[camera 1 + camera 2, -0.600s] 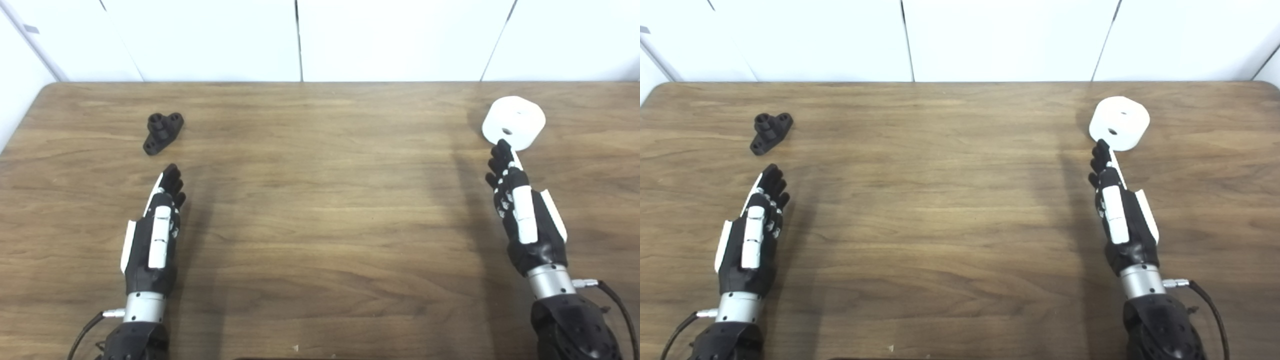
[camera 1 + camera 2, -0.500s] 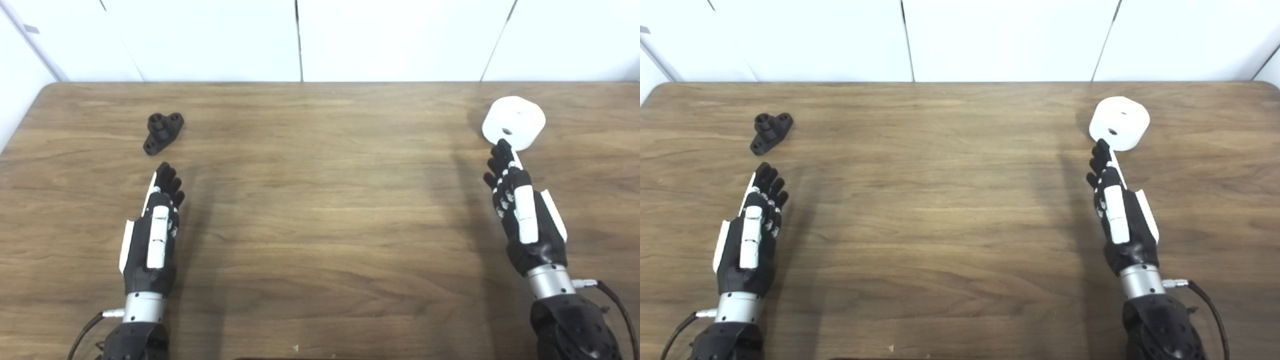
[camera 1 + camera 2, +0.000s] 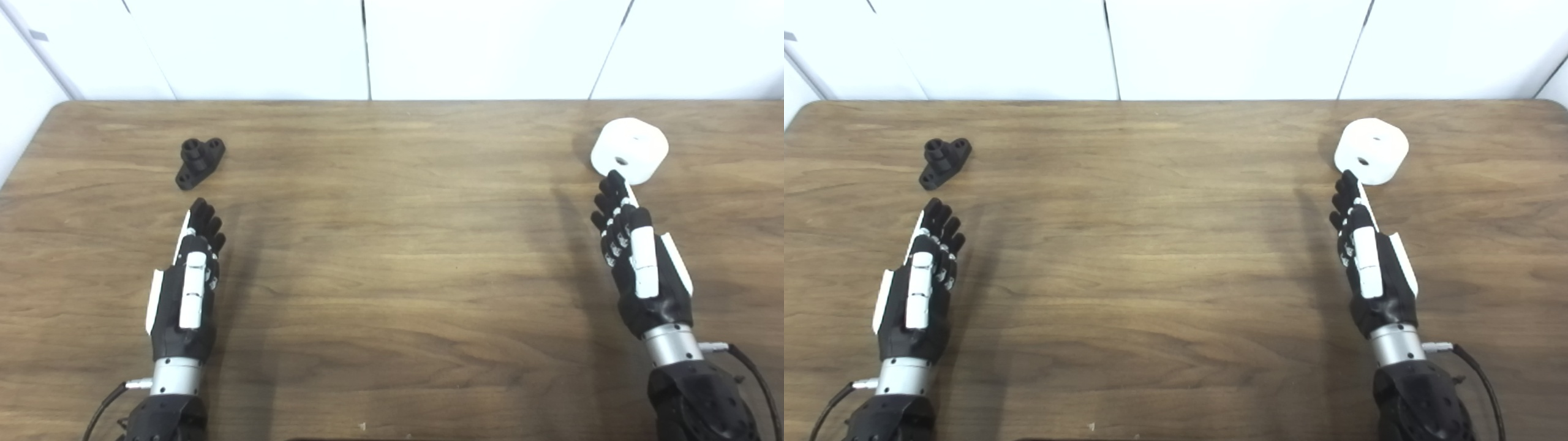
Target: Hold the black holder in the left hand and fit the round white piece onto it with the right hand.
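The black holder (image 3: 199,162) is seen at upper left of the counter (image 3: 392,257), the round white piece (image 3: 629,150) at upper right. Both the left hand (image 3: 187,288) and right hand (image 3: 640,269) are empty, fingers extended. Each part should be straddled before fingers are closed.

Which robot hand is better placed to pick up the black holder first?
Probably the left robot hand: it lies open just short of the black holder, while the right robot hand sits across the table by the round white piece.

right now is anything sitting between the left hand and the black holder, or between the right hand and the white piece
Nothing visible. Only bare table lies between the left hand and the black holder. The right hand has its fingertips right at the round white piece.
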